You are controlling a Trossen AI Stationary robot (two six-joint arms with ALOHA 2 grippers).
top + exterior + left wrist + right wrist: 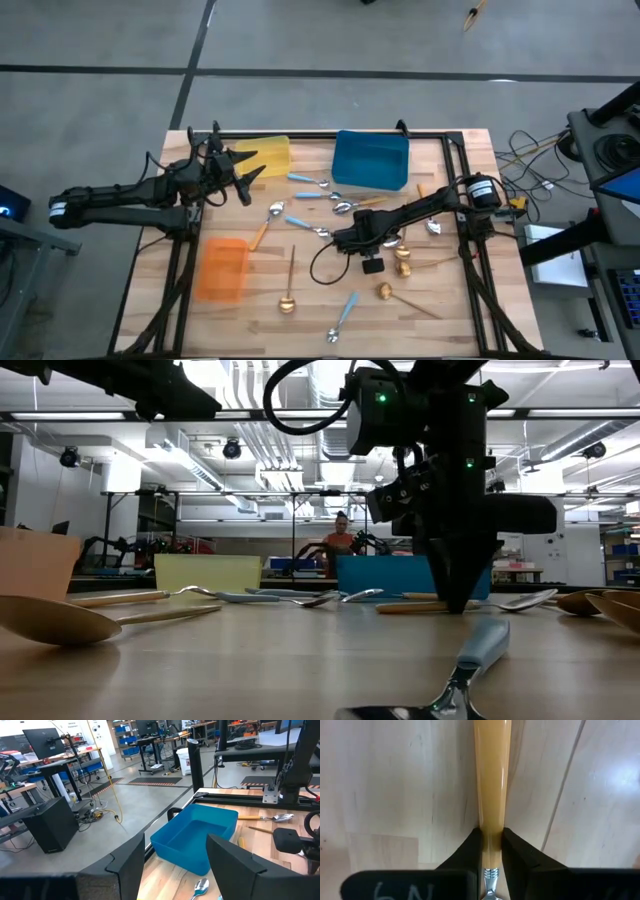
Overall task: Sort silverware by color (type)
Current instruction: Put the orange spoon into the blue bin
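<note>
Pale wooden tabletop (pixel 250 300) strewn with small spoons. Right gripper (pixel 492 842) down at the middle, pads squeezing the orange-handled silver spoon (pixel 491 780) near its neck, handle running straight ahead between them. Lift looks next; orange plastic tray (pixel 222 268) well off toward the left side. Pinch clear only in the right wrist view. Left gripper (pixel 175 857) spread apart, waiting near the yellow plastic tray (pixel 268 155).

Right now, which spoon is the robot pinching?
The orange-handled spoon, clamped by the right gripper near its silver neck. All other spoons lie untouched; the left gripper hovers open by the yellow tray.
</note>
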